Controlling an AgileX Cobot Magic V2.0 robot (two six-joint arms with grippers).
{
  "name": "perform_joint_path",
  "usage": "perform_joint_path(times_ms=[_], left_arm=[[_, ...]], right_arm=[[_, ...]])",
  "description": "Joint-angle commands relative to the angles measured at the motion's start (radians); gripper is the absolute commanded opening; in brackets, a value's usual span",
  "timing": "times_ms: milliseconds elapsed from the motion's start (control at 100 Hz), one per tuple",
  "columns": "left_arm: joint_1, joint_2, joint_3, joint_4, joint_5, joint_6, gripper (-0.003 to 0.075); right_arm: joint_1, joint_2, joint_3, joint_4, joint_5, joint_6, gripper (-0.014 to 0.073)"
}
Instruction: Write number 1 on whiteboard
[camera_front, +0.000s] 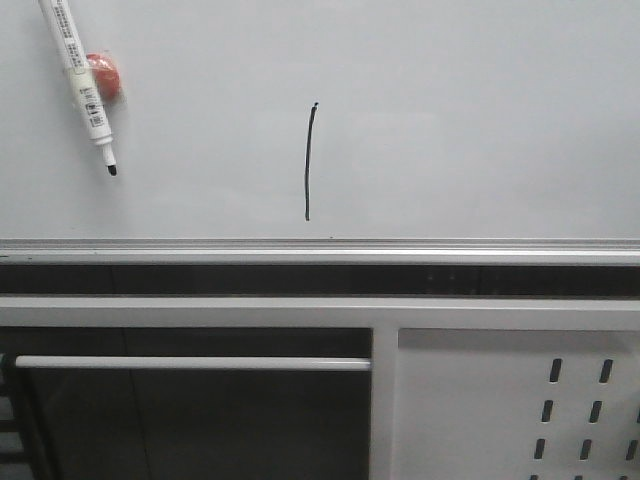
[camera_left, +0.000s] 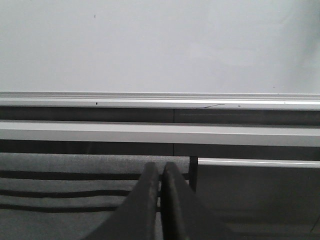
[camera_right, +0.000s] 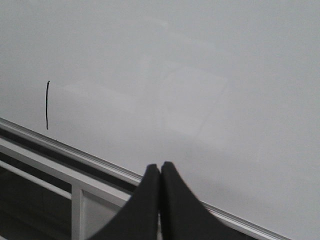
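The whiteboard (camera_front: 450, 130) fills the upper part of the front view, with its silver edge rail along its near side. The number 1 (camera_front: 309, 162) is a thin black stroke near the board's middle; it also shows in the right wrist view (camera_right: 47, 105). A white marker (camera_front: 82, 85) with its black tip uncapped lies on the board at the far left. My left gripper (camera_left: 160, 167) is shut and empty, below the board's rail (camera_left: 160, 100). My right gripper (camera_right: 160, 167) is shut and empty, at the board's edge, to the right of the stroke. Neither gripper shows in the front view.
A red round object (camera_front: 106, 75) sits behind the marker at the far left. Below the board run a grey frame bar (camera_front: 320, 312), a thin rail (camera_front: 190, 363) and a white metal panel with slotted holes (camera_front: 520, 400) at the lower right.
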Motion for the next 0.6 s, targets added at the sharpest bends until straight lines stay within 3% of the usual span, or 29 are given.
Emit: perform_joint_path(times_ms=[0,590], left_arm=[[-0.018,-0.027,0.023,0.002,-0.058,-0.011,-0.0018],[-0.046,-0.027,0.023,-0.023,-0.066,-0.011,-0.0018]], right_arm=[[-0.005,0.009,-0.025,0.009,-0.074,-0.004,-0.005],[-0.005,0.009,-0.025,0.009,-0.074,-0.004,-0.005]])
